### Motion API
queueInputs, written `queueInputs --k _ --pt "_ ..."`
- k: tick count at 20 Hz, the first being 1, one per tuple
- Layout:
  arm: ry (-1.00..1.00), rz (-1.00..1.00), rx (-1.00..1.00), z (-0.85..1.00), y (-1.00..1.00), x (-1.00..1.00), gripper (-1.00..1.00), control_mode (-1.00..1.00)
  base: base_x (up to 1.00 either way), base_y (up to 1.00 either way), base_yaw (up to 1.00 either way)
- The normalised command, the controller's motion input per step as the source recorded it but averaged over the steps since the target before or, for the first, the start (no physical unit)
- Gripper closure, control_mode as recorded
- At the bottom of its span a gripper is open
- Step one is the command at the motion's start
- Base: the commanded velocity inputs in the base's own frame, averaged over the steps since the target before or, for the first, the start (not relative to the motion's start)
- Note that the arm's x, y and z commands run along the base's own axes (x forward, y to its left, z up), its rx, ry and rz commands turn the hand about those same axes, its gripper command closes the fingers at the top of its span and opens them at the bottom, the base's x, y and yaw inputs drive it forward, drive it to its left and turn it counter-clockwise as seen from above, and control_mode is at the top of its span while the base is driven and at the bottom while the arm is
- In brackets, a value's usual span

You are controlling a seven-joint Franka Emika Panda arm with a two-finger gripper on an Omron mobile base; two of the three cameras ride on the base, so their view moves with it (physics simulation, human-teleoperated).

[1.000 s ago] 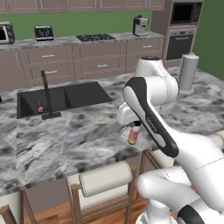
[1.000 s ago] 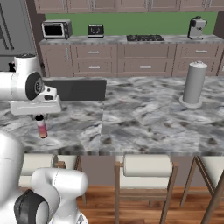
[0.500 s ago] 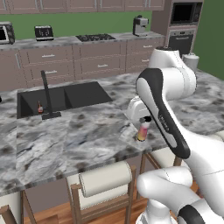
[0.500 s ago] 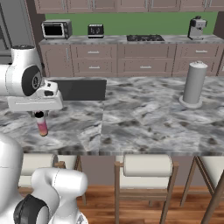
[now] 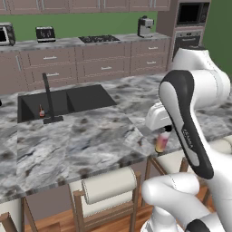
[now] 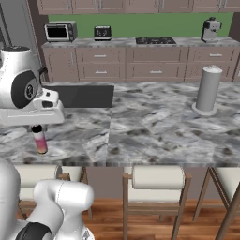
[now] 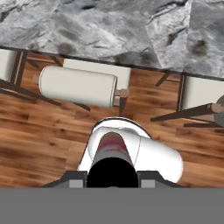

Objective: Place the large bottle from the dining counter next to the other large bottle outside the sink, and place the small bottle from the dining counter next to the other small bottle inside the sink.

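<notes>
1. Since a second ago, the large bottle (image 5: pixel 161 142) has shifted right in the left base view, away from the sink (image 5: pixel 68 100). The arm has swung with it, while the counter and sink sit where they were.
2. That bottle hangs upright from the gripper (image 5: pixel 164 132), whose fingers are clamped on its top. It is at the near edge of the dining counter (image 5: pixel 90 140), and the hand view looks past its dark cap (image 7: pixel 112 171) to stools and wood floor.
3. Done so far, by my reading: the large bottle is picked up and nothing more.
4. Left: carry it across to the sink side and set it by the other large bottle, then fetch the small bottle.
5. The tiny reddish bottle (image 5: pixel 41 111) waits inside the sink beside the faucet (image 5: pixel 47 97), well apart from the held one.
</notes>
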Motion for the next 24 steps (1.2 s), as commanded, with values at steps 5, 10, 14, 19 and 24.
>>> queueInputs --k 5,10,14,19,24 --pt "-0.01 0.0 0.0 0.01 0.04 -0.06 1.0 -1.0 0.0 0.0 0.0" --pt "0.0 0.0 0.0 0.0 0.0 0.0 1.0 -1.0 0.0 0.0 0.0" --pt "0.0 0.0 0.0 0.0 0.0 0.0 1.0 -1.0 0.0 0.0 0.0" --pt "0.0 0.0 0.0 0.0 0.0 0.0 1.0 1.0 -0.55 0.09 0.0" --pt "0.0 0.0 0.0 0.0 0.0 0.0 1.0 1.0 -1.0 0.34 0.0"
